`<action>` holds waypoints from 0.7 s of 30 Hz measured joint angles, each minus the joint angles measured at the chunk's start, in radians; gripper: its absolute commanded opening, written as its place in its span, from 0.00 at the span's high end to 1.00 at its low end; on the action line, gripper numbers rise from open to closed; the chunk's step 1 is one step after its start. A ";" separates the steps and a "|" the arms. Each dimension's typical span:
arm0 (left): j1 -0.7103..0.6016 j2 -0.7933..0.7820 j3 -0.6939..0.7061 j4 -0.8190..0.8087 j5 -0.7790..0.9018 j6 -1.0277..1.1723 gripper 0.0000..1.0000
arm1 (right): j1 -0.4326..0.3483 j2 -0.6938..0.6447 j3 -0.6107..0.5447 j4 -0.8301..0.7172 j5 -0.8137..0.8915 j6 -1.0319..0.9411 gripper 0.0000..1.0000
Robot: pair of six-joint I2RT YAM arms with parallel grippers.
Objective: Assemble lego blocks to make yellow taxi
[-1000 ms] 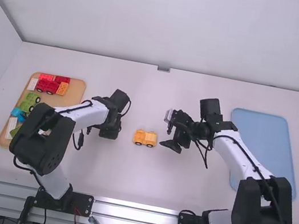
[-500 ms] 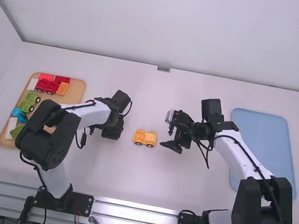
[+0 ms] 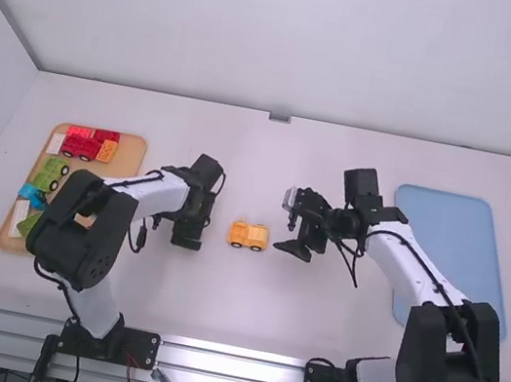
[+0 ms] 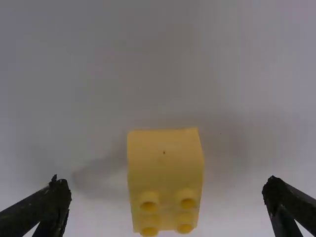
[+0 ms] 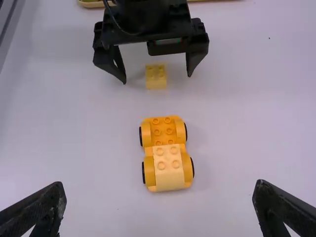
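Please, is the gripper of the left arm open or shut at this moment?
Open. The left gripper has its fingers wide apart, and the small yellow block touches neither one.

Pale, plain walls [image 3: 302, 41] rise behind and beside a white table [image 3: 243, 318], evenly lit.
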 measured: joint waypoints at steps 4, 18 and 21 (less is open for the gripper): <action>0.028 0.000 0.059 -0.062 -0.015 0.134 0.01 | 0.000 0.000 0.000 0.000 0.000 0.000 0.01; 0.108 -0.007 0.405 -0.130 0.046 1.792 0.01 | 0.000 0.000 0.000 0.000 0.008 0.000 0.01; 0.108 -0.007 0.406 -0.126 0.019 2.011 0.01 | 0.000 0.000 0.000 0.000 0.008 0.000 0.01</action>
